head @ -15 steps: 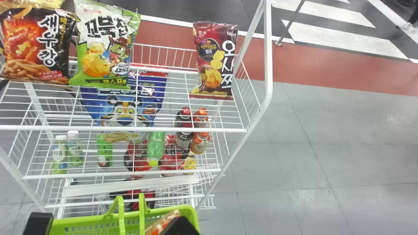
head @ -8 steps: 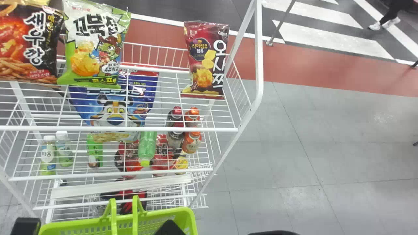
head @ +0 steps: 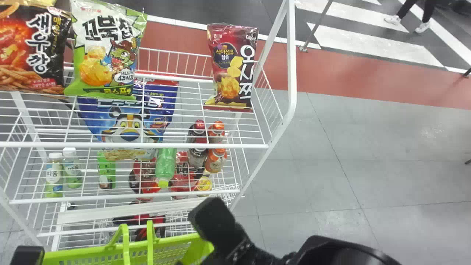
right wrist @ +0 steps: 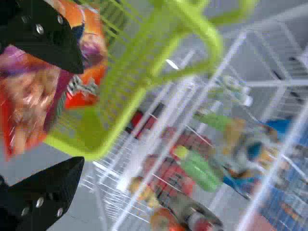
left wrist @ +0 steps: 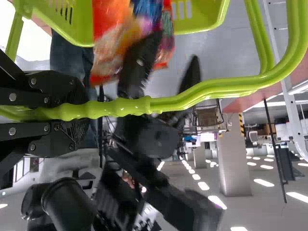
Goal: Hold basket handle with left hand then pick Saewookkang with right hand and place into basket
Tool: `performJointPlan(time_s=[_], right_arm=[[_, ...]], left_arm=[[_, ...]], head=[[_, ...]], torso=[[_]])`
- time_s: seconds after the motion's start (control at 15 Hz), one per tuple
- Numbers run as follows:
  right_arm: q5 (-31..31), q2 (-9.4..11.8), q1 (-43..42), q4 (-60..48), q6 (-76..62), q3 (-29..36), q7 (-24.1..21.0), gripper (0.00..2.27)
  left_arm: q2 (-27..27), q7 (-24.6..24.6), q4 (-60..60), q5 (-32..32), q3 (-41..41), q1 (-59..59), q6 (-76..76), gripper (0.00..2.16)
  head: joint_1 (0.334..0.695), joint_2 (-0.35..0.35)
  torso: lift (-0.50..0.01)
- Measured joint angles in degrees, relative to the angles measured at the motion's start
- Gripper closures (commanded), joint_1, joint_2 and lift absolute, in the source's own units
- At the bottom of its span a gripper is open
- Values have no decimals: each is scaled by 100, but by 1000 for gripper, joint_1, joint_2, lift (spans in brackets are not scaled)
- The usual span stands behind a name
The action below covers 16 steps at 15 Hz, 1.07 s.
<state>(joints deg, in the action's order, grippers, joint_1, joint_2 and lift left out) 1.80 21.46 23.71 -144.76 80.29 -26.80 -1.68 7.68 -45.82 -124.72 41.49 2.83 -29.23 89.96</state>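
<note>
Shelves [head: 228, 146] of white wire above grey tiled floor [head: 386, 162]

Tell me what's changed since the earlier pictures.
The shelf now sits further left in the head view. There, the right gripper has moved up the picture, near the basket's right end. The left gripper stayed by its left end; the snack bags kept their places on the shelf.

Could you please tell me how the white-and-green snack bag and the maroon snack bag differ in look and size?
The white-and-green snack bag looks wide, while the maroon snack bag is narrower. The first bears a green cartoon creature; the maroon one has a dark round badge instead. Both sit on the top wire shelf, printed fronts showing.
</note>
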Motion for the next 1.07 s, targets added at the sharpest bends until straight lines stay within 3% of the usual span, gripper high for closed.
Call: performJointPlan(time_s=[0.2,0.47,0.8,1.07], right_arm=[[35,-55,-6,-60,-920,360,-83,66],[53,-85,139,158,-2628,676,-582,53],[-116,-39,655,983,-6019,577,-1791,53],[152,-91,999,1281,-6538,1000,-1572,53]], left_arm=[[-11,12,0,-39,-18,27,0,2135],[-12,27,41,-103,-97,59,0,2135],[-13,4,95,-141,-143,92,0,2135],[5,-52,109,-142,-143,94,0,2135]], head=[[695,-271],[695,-268],[695,-271],[695,-322]], torso=[[-17],[-17],[-17],[-17]])
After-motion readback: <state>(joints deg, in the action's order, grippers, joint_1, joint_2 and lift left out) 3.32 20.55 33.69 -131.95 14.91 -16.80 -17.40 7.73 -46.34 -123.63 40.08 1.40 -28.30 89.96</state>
